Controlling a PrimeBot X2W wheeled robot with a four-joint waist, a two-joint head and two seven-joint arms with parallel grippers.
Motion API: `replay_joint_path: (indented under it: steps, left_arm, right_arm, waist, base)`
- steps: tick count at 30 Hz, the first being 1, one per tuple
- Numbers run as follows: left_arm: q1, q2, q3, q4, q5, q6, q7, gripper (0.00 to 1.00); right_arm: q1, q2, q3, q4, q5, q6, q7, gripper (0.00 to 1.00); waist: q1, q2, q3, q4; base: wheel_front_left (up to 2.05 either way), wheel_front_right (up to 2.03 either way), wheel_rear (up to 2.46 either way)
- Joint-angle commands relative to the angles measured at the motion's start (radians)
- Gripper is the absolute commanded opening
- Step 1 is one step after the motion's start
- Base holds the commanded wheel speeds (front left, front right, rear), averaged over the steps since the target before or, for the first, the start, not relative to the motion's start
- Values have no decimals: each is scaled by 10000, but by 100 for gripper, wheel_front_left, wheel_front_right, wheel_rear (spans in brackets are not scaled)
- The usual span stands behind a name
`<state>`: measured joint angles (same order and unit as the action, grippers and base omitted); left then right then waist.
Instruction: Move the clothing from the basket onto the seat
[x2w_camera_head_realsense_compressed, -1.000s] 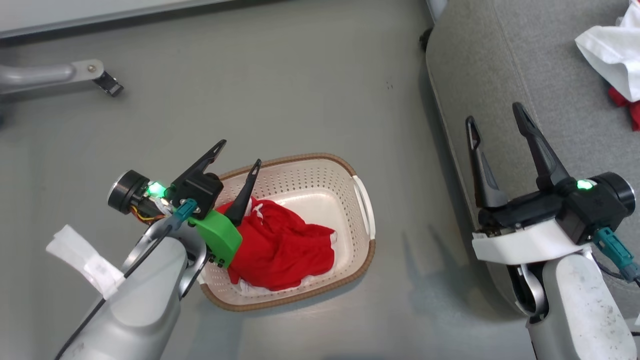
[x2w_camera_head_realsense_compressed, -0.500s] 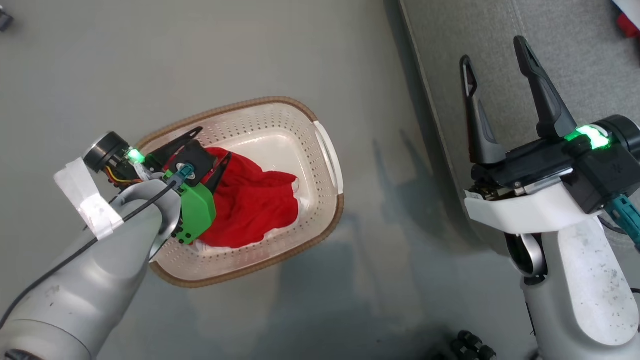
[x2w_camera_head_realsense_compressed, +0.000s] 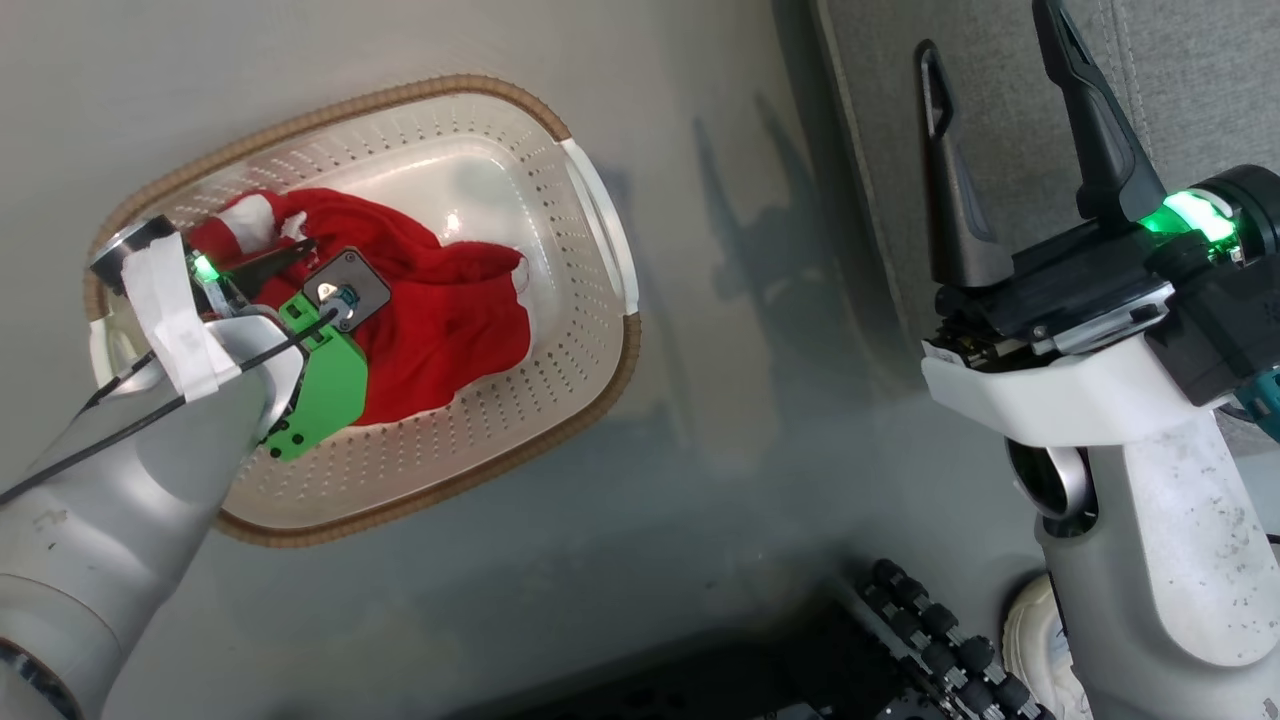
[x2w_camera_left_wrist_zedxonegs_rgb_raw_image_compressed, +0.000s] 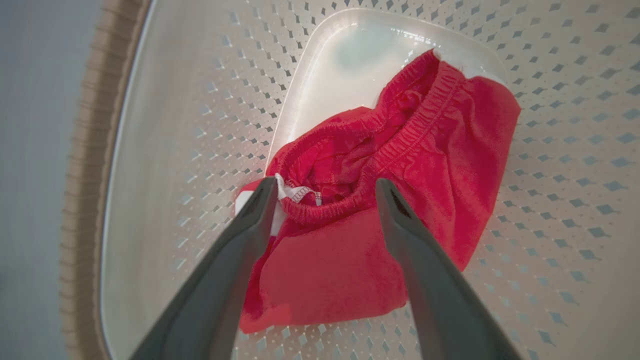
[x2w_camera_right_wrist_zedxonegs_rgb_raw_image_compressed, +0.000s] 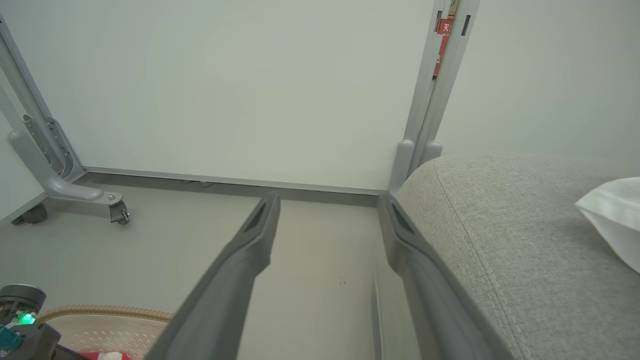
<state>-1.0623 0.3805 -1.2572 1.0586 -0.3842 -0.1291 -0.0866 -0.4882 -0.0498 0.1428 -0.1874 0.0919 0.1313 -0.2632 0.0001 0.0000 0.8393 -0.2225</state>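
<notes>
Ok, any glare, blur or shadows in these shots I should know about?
Head view: small glare spot on the basket bottom, arm shadows on the floor. Left wrist view: sheen on that bottom, rim blurred at the edge, clothing sharp. Right wrist view: even light; the post leans, likely lens distortion.

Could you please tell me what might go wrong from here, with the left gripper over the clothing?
1. The open left gripper straddles only a bunched edge of the clothing, so a close may pinch a thin fold that slips.
2. One finger sits close to the perforated basket wall; pushing deeper might snag a hole or shove the basket.
</notes>
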Motion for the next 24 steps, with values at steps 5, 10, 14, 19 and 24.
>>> replay_joint_path:
  steps: [5,10,14,19,24]
  left_arm:
    - [-408,223,-209,172,-124,-20,788,100]
    - [-484,324,-244,189,211,-20,1847,100]
    - [-545,405,-242,42,489,-18,2526,100]
    - [-573,512,-244,-85,777,-20,3016,100]
    - [-669,600,-247,-31,827,-20,3137,100]
  right_arm:
    - [-225,-12,41,-158,107,-10,-23,100]
    - [-244,-12,56,-291,153,-10,-22,100]
    - [-276,-12,68,-378,144,-10,-23,100]
    - [-240,-14,43,-509,153,-10,-23,100]
    - [-199,-14,14,-679,114,-10,-23,100]
  waist:
    - [-1,0,1150,-464]
    - [-1,0,1559,-504]
    - [-1,0,1832,-548]
    - [-1,0,2124,-598]
    - [-1,0,2383,-655]
  base:
    - [0,0,0]
    - [0,0,0]
    - [0,0,0]
    - [0,0,0]
    - [0,0,0]
